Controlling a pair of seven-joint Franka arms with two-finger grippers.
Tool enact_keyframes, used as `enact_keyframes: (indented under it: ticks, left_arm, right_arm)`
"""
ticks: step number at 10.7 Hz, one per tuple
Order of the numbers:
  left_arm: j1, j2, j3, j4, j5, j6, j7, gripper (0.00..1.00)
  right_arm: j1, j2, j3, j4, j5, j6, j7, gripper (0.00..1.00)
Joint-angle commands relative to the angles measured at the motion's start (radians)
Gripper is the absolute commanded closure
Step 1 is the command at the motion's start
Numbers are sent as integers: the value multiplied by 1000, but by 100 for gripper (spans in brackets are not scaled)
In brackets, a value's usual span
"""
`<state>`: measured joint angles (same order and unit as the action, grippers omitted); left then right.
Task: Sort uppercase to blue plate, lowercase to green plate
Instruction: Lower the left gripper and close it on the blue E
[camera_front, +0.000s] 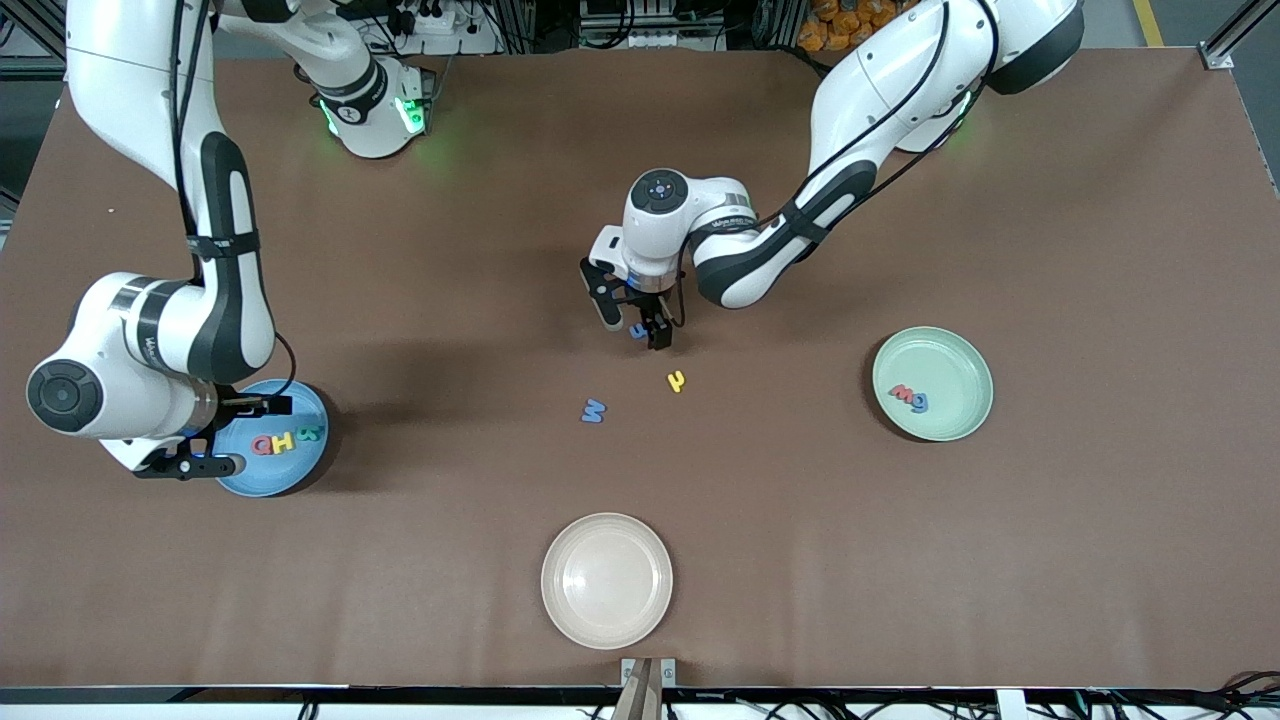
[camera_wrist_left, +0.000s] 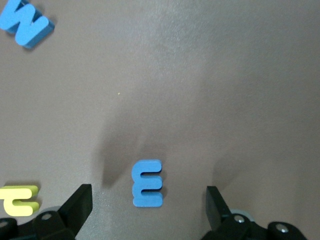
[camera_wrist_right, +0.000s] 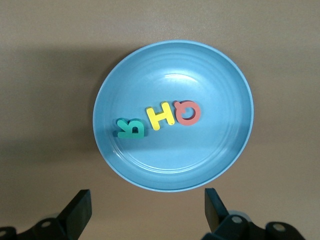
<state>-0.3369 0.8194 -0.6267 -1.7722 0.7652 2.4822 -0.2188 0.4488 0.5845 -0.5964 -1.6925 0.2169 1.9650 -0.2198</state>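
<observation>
1. While the left gripper (camera_front: 640, 330) hangs low over the middle of the brown worktop (camera_front: 1100, 500), its fingers stand spread with the small blue foam E-like lowercase letter (camera_wrist_left: 147, 183) lying flat between them, not yet pinched; judged, it is lined up for a pick.
2. Right gripper (camera_front: 215, 440) sits above the round sky-blue plastic plate (camera_wrist_right: 235, 150) at the right arm's end of the worktop, released and empty; that arm waits.
3. Blue plate holds three foam capitals lying flat in a row, touching or nearly so: teal-green R (camera_wrist_right: 130, 128), yellow H (camera_wrist_right: 162, 115), red Q (camera_wrist_right: 188, 112). Uppercase sorting mostly done.
4. Blue foam capital M (camera_front: 593, 410) lies loose on the worktop, nearer the front camera than the left gripper; it belongs in the blue plate.
5. Small yellow hooked foam lowercase letter (camera_front: 677, 380) lies just beside the M, toward the left arm's end, loose too.
6. Round pale mint-green plastic plate (camera_front: 965, 420) at the left arm's end holds a red m-like lowercase letter (camera_front: 902, 393) and a small dark blue-grey letter (camera_front: 918, 402), side by side.
7. Round cream-beige plate (camera_front: 607, 620) nearest the front camera holds nothing; not part of the sort.
8. Judged left to do: E-like and yellow hooked letters to green plate, M to blue plate.
</observation>
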Motion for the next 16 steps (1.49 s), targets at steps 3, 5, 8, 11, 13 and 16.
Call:
enact_keyframes:
  ticks: [3, 5, 8, 11, 13, 16]
  left_arm:
    - [4, 6, 2, -1, 61, 21, -7, 19]
    - [2, 10, 2, 4, 63, 21, -5, 25]
    - [2, 15, 2, 4, 63, 21, -7, 28]
    - [2, 18, 2, 5, 62, 21, -5, 39]
    - [1, 20, 2, 8, 62, 21, -7, 45]
    - [-2, 27, 4, 13, 60, 21, -8, 50]
  right_arm:
    - [-13, -9, 7, -1, 15, -9, -4, 0]
    - [-13, -8, 7, -1, 15, -9, -4, 0]
    - [-13, -8, 7, -1, 15, -9, -6, 0]
    - [-13, -9, 6, 0, 15, -9, -6, 0]
    - [-15, -9, 6, -1, 15, -9, -9, 0]
    - [-16, -11, 6, -1, 15, -9, -9, 0]
